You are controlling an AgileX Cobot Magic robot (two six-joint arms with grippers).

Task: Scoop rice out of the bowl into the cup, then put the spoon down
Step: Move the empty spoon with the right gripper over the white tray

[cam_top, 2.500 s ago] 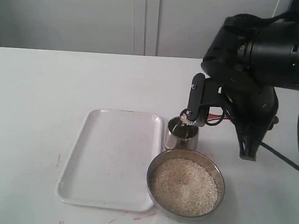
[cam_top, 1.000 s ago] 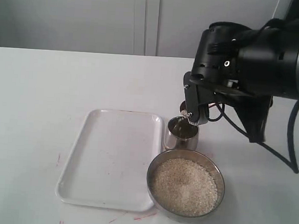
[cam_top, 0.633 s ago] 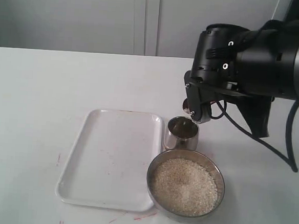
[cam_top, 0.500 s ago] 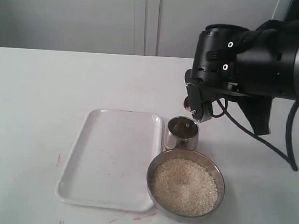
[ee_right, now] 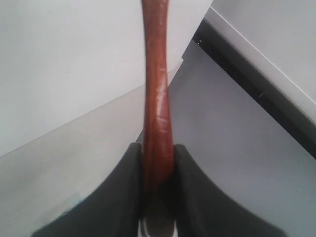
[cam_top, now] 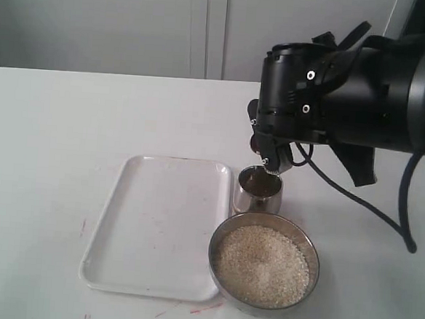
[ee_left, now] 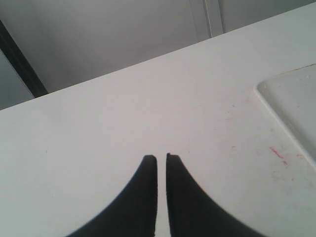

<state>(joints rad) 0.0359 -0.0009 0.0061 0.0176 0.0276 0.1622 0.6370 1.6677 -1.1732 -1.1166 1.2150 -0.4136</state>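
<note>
The bowl (cam_top: 214,256) and cup (cam_top: 257,200) are gleaming as polished, mirror-like steel; the rice (cam_top: 263,269) is looking matt and grainy. The tray (cam_top: 157,221) is showing smooth, faintly glossy white plastic on a matt white table (cam_top: 52,155). The spoon (ee_right: 157,98) is shining like varnished reddish-brown wood

The spoon (ee_right: 157,98) is cut off at the right wrist view's edge, bowl unseen, handle end hidden between the fingers (ee_right: 123,192). Contents of the cup (cam_top: 257,199) cannot be made out; the tray (ee_left: 296,98) is cropped in the left wrist view.
</note>
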